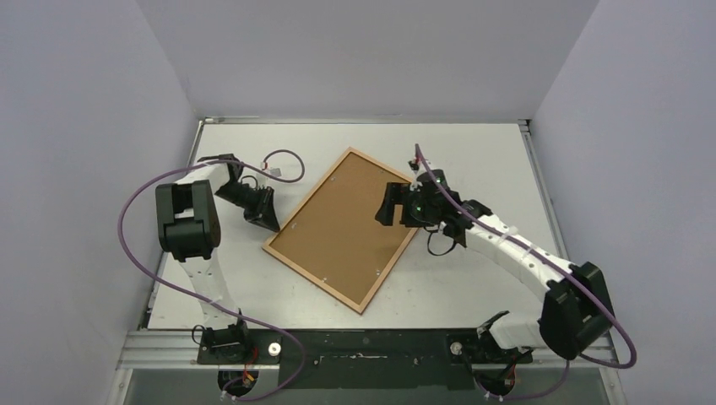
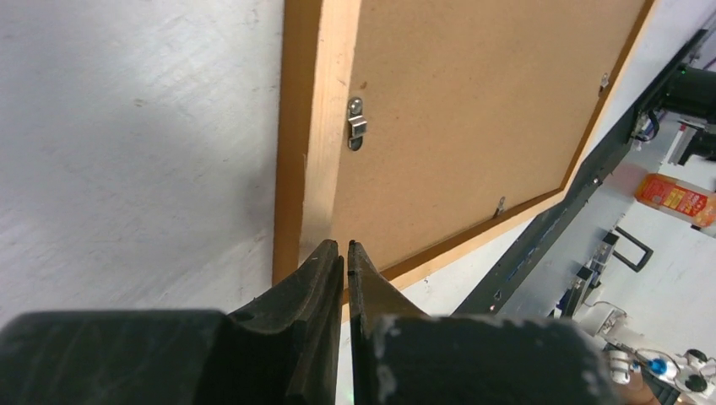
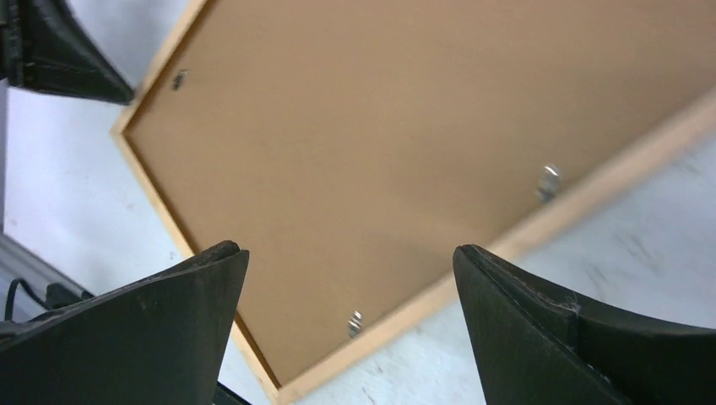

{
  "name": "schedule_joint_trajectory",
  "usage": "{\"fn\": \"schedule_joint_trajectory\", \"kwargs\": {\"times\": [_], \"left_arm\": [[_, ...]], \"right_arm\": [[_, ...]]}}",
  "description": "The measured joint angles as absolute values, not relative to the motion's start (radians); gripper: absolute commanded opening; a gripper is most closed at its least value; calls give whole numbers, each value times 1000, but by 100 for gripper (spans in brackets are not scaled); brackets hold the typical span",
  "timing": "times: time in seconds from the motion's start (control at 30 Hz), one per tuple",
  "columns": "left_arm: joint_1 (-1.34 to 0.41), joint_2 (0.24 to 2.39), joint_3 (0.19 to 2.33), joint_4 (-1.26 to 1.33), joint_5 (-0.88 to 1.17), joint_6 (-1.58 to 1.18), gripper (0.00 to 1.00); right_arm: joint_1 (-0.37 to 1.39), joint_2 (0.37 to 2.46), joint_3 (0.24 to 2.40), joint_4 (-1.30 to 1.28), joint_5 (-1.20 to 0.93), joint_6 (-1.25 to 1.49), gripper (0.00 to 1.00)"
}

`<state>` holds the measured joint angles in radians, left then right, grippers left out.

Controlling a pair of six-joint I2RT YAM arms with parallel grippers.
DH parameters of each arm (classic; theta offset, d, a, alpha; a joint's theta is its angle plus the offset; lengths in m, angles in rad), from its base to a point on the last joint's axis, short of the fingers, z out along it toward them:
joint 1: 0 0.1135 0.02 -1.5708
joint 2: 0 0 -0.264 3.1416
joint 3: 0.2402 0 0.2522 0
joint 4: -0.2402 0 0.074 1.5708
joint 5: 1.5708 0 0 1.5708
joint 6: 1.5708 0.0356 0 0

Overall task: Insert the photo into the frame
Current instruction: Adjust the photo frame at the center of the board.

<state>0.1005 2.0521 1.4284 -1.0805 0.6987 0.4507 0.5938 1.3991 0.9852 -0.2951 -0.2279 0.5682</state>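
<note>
- Frame (image 2: 312, 126) lies face down on the white table (image 1: 473, 152), set diagonally at the centre of the top view, so I see only its wooden rim and back.
- Brown fibreboard backing board (image 1: 342, 224) sits inside the rim. Small metal turn clip (image 2: 356, 123) is on the board beside the rim at the upper middle of the left wrist view, with more clips further along. My guess is that the back has to be worked from this side.
- Photo: not visible in any view. I can't tell whether it is under the backing board or somewhere off camera.
- Left gripper (image 2: 346, 253): fingers pressed almost together, nothing between them. It sits at the frame's left corner, in the centre-left of the top view. Whether the tips touch the rim I can't tell. With the tips closed it reads as a poke or a pin-down, not a grasp.
- Right gripper (image 3: 350, 261): jaws spread fully, empty. It hangs above the backing board near the frame's upper right edge. Probably positioned to press the board or reach a clip.
</note>
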Motion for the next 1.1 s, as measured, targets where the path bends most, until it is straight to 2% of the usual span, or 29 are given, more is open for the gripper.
{"fn": "schedule_joint_trajectory", "kwargs": {"times": [0.07, 0.2, 0.53, 0.83, 1.1], "left_arm": [[99, 2051, 1419, -1083, 715, 467, 6], [97, 2051, 1385, -1085, 723, 487, 8], [106, 2023, 1487, -1075, 677, 485, 26], [94, 2017, 1461, -912, 497, 429, 23], [43, 1981, 1335, -884, 471, 453, 15]], "right_arm": [[566, 1318, 932, -336, -190, 583, 90], [509, 1267, 842, -376, -152, 615, 90], [455, 1449, 815, -298, -146, 666, 90], [437, 1581, 850, -219, -165, 686, 92], [398, 1728, 1007, -207, -211, 662, 93]]}}
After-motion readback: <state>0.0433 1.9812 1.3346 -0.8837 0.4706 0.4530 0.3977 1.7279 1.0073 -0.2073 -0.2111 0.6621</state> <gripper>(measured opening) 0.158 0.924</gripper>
